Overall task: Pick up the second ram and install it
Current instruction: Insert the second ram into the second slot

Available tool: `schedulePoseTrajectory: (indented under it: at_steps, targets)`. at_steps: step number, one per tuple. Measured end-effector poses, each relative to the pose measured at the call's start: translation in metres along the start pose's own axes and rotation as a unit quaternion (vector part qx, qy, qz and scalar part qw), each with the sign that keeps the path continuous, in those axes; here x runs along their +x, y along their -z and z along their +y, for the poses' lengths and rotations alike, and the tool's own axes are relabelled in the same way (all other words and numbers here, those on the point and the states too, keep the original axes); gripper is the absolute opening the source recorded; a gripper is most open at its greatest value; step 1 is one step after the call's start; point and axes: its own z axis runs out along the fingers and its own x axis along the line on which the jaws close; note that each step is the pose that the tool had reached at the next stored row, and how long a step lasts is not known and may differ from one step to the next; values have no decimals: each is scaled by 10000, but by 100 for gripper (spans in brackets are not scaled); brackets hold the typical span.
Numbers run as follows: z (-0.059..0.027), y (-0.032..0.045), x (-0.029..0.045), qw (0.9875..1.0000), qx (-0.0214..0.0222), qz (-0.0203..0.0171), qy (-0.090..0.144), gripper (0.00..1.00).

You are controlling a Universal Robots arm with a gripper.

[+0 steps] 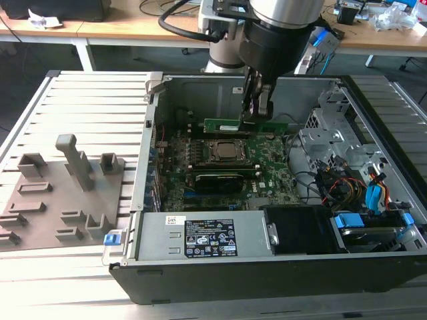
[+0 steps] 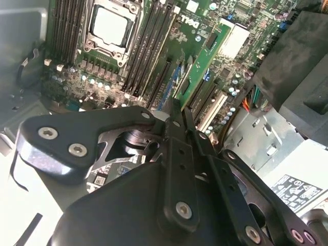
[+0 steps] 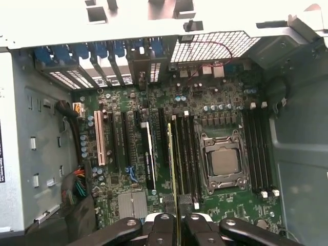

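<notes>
So the gripper is down inside the open computer case, jaws clamped on the second ram, pinching the green stick a bit past its middle, toward the exterior view's right. The stick is level and standing on its long edge. In the exterior view it's at 12 o'clock from the processor socket, right along the far edge of the motherboard. The first wrist view looks straight down the stick's top edge, so the ram is just a thin pale line running out from between the two fingers. It's lined up with the bank of dark memory slots just beside the socket, over the slot farthest from the socket. Honestly can't tell if it's touching that slot or just above it. In the second wrist view the stick pokes out past the closed-up fingertips, with the board behind it. Other stuff in the exterior view: the power supply is at 6 o'clock from the socket, against the near wall of the case. The grey fixture blocks sit on the ribbed table at 9 o'clock from the case, well apart from the gripper.
</notes>
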Motion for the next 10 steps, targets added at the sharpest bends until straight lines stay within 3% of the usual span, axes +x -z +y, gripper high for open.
schedulePoseTrajectory:
  at_steps: [10]
  targets:
    - [-12, -153, 10, 10000, 0, 0, 0, 14]
